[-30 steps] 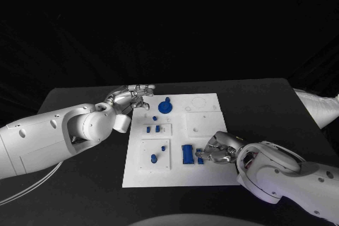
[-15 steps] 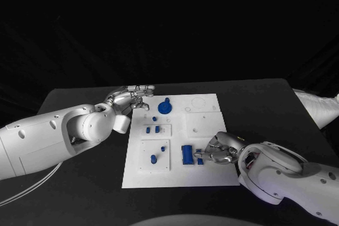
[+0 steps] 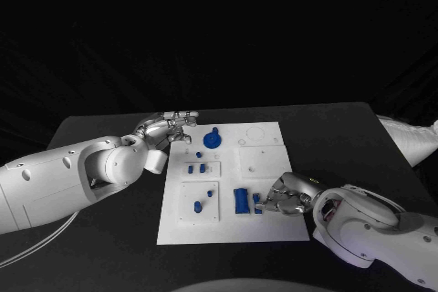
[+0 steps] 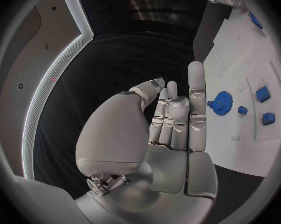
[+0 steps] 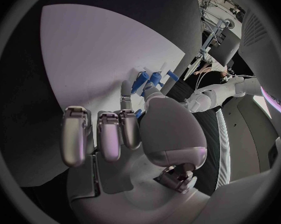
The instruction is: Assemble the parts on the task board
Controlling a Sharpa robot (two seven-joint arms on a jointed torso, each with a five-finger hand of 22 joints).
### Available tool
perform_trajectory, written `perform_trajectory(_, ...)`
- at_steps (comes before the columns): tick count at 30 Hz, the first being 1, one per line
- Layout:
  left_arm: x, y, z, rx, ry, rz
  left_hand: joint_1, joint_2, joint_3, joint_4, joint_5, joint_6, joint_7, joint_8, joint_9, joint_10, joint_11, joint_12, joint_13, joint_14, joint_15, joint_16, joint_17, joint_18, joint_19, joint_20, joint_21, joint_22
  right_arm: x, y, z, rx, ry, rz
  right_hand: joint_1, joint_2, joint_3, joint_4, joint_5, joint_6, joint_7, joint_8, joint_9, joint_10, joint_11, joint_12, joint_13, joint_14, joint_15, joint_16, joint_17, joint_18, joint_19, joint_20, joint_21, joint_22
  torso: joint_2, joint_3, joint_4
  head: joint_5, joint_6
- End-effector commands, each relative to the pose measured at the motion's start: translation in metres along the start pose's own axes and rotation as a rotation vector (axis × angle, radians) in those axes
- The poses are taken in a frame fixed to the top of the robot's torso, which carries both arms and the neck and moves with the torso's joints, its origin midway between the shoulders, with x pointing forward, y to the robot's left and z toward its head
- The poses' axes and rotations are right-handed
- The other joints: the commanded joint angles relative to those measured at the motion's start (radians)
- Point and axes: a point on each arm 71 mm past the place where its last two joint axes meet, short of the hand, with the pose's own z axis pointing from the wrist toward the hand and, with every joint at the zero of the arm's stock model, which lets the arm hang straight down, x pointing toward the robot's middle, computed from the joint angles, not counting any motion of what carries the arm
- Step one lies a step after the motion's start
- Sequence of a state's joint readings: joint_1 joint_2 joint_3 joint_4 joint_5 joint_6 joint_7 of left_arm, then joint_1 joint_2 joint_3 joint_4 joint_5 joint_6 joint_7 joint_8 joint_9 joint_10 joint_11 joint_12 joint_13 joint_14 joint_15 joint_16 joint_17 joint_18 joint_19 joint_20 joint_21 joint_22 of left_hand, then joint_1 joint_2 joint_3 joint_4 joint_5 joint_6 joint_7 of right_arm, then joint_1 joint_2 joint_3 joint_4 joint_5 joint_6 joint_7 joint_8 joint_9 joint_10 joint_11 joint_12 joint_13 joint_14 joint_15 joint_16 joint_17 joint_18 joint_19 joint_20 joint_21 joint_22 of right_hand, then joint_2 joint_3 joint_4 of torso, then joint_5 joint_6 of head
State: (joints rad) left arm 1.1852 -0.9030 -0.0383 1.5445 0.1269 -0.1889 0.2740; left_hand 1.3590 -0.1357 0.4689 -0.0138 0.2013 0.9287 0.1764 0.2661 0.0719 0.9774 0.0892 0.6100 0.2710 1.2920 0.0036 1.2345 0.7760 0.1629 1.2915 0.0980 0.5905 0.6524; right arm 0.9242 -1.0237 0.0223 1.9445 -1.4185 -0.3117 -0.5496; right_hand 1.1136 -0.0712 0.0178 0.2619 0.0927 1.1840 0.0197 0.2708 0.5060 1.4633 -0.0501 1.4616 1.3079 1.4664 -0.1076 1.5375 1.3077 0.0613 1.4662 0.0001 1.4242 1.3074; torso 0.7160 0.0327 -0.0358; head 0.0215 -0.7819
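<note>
Currently, scene: a white task board (image 3: 264,225) lies in the middle of a black surface (image 3: 347,130), seen from above, with small blue parts scattered on it.
Left hand: the left hand (image 3: 169,127) hovers at the board's 11 o'clock corner, fingers partly bent and slightly spread, grasping nothing; released.
Gear: a round blue gear (image 3: 212,139) sits on the board just beside that hand, toward 12 o'clock; the left wrist view shows it (image 4: 222,99) past the fingertips, untouched.
Right hand: the right hand (image 3: 285,197) rests at the board's 4 o'clock area, fingers curled down at a small blue piece (image 3: 258,208); whether it truly pinches the piece, I cannot tell.
Block: a taller blue block (image 3: 242,199) stands just beside that piece, toward 9 o'clock.
Other parts: two small pegs (image 3: 195,169) near the board's centre-left; another blue part (image 3: 198,205) toward 7 o'clock.
Risk: the curled fingers crowd the block, so a lift or twist could knock it over, I judge.
Risk two: a shallow fingertip hold could let the small piece slip and skid off the board.
</note>
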Motion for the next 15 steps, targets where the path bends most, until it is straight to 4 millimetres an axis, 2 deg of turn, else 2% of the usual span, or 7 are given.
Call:
perform_trajectory(1, 0.0026, -0.0004, 0.0005, 0.003, 0.022, -0.003, -0.006, 0.006, 0.004, 0.000, -0.001, -0.004, 0.000, 0.006, -0.001, -0.006, 0.001, 0.005, -0.002, -0.008, 0.001, -0.004, -0.001, 0.018, -0.006, 0.002, 0.006, 0.002, 0.0023, 0.0024, 0.0000, -0.030, 0.019, -0.033, 0.011, 0.001, -0.005, 0.000, -0.007, -0.006, -0.002, 0.007, 0.001, 0.077, -0.004, 0.004, 0.206, 0.093, -0.007, 0.001, 0.209, -0.012, 0.032, -0.009, -0.001, 0.045, 0.000, -0.0007, 0.0023, -0.002, 0.000)
perform_trajectory(8, 0.0026, -0.0003, 0.0006, 0.003, 0.022, -0.003, -0.006, 0.006, 0.004, 0.000, -0.001, -0.004, 0.000, 0.006, -0.001, -0.006, 0.001, 0.005, -0.002, -0.008, 0.001, -0.004, -0.001, 0.018, -0.006, 0.002, 0.006, 0.002, 0.0031, 0.0013, 0.0011, -0.021, 0.029, -0.041, 0.019, 0.005, -0.009, -0.002, -0.007, -0.006, -0.002, 0.008, 0.003, 0.077, -0.004, 0.004, 0.207, 0.094, -0.007, 0.002, 0.209, -0.012, 0.033, -0.009, 0.000, 0.046, 0.001, -0.0013, 0.0019, -0.004, -0.001)
perform_trajectory(11, 0.0027, -0.0002, 0.0006, 0.002, 0.022, -0.003, -0.008, 0.007, 0.005, 0.001, -0.001, -0.006, -0.001, 0.007, -0.001, -0.008, 0.001, 0.007, -0.003, -0.008, 0.001, -0.004, -0.002, 0.018, -0.006, 0.002, 0.007, 0.002, 0.0039, 0.0006, 0.0016, -0.018, 0.040, -0.053, 0.026, 0.007, -0.012, -0.004, -0.006, -0.007, -0.002, 0.008, 0.003, 0.077, -0.004, 0.005, 0.207, 0.094, -0.007, 0.002, 0.209, -0.012, 0.032, -0.009, 0.000, 0.045, 0.001, -0.0015, 0.0017, -0.001, -0.004)
perform_trajectory(15, 0.0025, -0.0002, 0.0006, 0.002, 0.021, -0.003, -0.008, 0.007, 0.005, 0.001, -0.001, -0.006, -0.001, 0.008, -0.001, -0.008, 0.001, 0.007, -0.003, -0.008, 0.002, -0.004, -0.003, 0.018, -0.007, 0.002, 0.007, 0.002, 0.0049, 0.0010, 0.0018, -0.023, 0.050, -0.078, 0.062, 0.009, -0.026, -0.025, -0.021, -0.006, -0.002, 0.012, 0.008, 0.079, -0.004, 0.011, 0.211, 0.094, -0.007, 0.002, 0.210, -0.012, 0.033, -0.009, 0.000, 0.047, 0.000, -0.0012, 0.0017, -0.001, -0.005)
